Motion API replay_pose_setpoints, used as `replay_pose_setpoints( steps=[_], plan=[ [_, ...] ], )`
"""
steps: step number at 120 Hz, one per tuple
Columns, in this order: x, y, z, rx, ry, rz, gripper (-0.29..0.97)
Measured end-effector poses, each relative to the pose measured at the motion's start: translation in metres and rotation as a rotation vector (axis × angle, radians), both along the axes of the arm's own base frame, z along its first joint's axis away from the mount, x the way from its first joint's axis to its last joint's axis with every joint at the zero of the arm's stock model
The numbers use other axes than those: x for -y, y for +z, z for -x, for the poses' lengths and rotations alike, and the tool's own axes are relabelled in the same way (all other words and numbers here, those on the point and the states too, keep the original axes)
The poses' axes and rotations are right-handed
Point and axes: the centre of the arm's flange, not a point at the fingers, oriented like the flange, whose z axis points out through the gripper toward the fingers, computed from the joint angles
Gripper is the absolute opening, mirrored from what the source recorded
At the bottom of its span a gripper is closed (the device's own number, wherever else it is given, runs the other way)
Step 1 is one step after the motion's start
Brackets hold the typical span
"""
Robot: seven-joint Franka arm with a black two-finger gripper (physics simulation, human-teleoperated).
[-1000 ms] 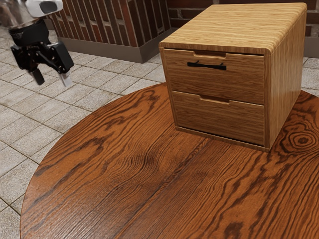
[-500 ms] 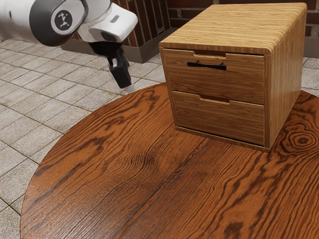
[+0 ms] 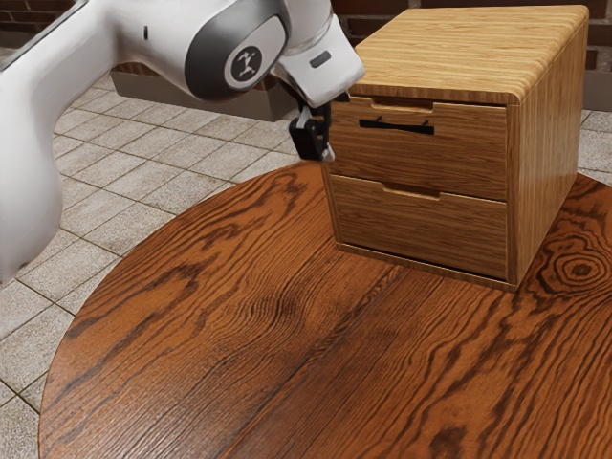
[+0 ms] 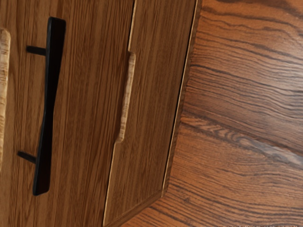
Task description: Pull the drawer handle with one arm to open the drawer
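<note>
Black handle sits on the flush top drawer, open tabletop before it.

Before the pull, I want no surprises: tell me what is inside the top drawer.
Its inside is hidden: the top drawer sits shut, flush in the cabinet. Its wooden front and the black handle show; nothing of the contents.

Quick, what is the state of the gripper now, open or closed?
Gripper: cannot be told from this angle. It is near the cabinet front edge, apart from the black handle.
</note>
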Motion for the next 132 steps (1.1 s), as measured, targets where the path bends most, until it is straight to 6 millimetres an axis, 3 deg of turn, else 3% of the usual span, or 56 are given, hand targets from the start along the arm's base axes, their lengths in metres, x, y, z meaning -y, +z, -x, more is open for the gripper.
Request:
replay_pose_setpoints(
  steps=[17, 37, 77, 106, 132],
  plan=[
    [0.005, -0.016, -0.028, -0.013, -0.027, -0.005, 0.51],
    [0.001, -0.026, -0.047, -0.033, -0.017, 0.03, 0.43],
    [-0.007, -0.047, -0.062, -0.073, -0.008, 0.067, 0.39],
    [0.001, -0.03, -0.06, -0.009, -0.027, 0.032, 0.39],
    [0.007, -0.037, -0.074, 0.048, -0.053, 0.016, 0.39]
  ],
)
